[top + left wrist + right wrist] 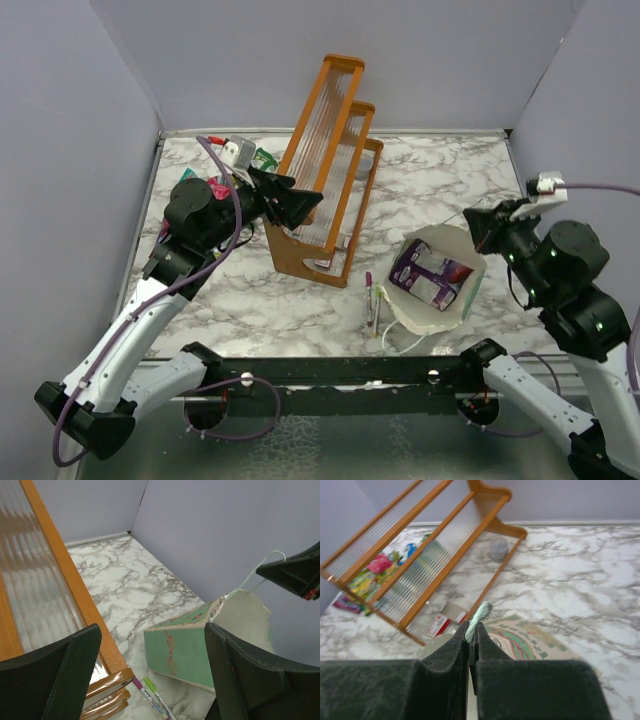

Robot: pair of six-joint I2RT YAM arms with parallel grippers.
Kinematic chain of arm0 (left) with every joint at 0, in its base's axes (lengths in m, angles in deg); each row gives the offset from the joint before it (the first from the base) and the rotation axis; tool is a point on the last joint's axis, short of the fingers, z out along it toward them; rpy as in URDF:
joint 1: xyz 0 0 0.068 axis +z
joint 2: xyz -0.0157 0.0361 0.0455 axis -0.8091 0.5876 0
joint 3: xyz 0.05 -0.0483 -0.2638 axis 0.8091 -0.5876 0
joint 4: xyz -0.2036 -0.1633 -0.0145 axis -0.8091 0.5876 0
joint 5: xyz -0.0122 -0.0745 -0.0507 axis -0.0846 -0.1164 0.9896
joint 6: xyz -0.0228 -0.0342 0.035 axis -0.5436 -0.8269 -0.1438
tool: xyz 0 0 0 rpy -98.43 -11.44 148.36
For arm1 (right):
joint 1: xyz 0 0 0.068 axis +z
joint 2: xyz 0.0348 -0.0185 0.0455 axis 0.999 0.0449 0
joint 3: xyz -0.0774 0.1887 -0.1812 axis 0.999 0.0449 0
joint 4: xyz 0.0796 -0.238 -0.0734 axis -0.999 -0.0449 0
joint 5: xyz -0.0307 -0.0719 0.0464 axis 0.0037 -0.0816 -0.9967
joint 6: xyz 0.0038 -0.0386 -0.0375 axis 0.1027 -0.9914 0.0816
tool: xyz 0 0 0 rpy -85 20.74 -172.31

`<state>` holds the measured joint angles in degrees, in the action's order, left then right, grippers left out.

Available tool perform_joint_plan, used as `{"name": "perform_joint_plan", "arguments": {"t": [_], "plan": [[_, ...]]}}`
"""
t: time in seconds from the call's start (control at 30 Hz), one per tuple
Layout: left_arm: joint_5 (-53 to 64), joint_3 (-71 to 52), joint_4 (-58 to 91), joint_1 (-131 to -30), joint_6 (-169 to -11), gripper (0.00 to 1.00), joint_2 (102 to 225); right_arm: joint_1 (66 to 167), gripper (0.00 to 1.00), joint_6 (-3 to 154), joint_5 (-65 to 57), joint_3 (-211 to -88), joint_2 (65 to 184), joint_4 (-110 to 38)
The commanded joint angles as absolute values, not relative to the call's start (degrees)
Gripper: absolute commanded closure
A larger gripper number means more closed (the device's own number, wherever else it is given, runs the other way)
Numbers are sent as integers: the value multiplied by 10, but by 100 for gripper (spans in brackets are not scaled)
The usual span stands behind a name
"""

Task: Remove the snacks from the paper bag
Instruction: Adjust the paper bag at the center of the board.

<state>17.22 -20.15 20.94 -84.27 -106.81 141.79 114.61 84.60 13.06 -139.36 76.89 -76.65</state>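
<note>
The mint-green paper bag (452, 312) lies on its side at the right of the table with its mouth open toward the front. Purple and red snack packets (430, 272) lie inside it. My right gripper (478, 228) is at the bag's far rim, shut on the bag's pale cord handle (481, 615). The bag's printed face (525, 641) shows below the fingers. My left gripper (300, 205) is open and empty, raised over the orange rack, left of the bag. From the left wrist view, the bag's green side (185, 652) lies between its fingers (235, 665). Several snack packets (370, 575) lie at the far left of the table.
An orange wooden slatted rack (325, 170) stands in the middle of the table, between the arms. Two thin marker pens (372, 300) lie just left of the bag, also seen in the left wrist view (152, 696). Grey walls close the back and sides.
</note>
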Motion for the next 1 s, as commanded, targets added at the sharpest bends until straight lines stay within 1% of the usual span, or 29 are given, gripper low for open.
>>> {"name": "perform_joint_plan", "arguments": {"t": [0.0, 0.17, 0.33, 0.43, 0.5, 0.57, 0.63, 0.7, 0.8, 0.9, 0.97], "plan": [[138, -181, 205, -845, -1020, 13, 1412, 1148, 98, 763, 234, -1478, 877, -688], [83, -199, 183, -845, -938, 13, 1400, 1148, 98, 684, 295, -1551, 976, -652], [13, -259, 146, -845, -891, 13, 1344, 1146, 98, 549, 395, -1511, 999, -529], [-15, -298, 120, -845, -872, 13, 1310, 1121, 98, 463, 382, -1484, 998, -456], [-31, -315, 115, -845, -863, 13, 1293, 1081, 98, 442, 340, -1500, 1004, -450], [-42, -325, 116, -846, -853, 13, 1279, 1032, 98, 398, 263, -1515, 1011, -447], [-56, -332, 120, -845, -844, 13, 1264, 1023, 98, 329, 226, -1531, 1025, -455], [-67, -342, 120, -845, -835, 13, 1247, 1024, 98, 294, 191, -1543, 1033, -470], [-86, -363, 110, -844, -824, 11, 1228, 1033, 98, 250, 92, -1511, 1010, -461], [-94, -366, 113, -843, -817, 11, 1223, 1074, 98, 286, 62, -1478, 1014, -500], [-92, -365, 114, -838, -818, 11, 1222, 1090, 98, 388, 19, -1440, 1022, -522]]}}
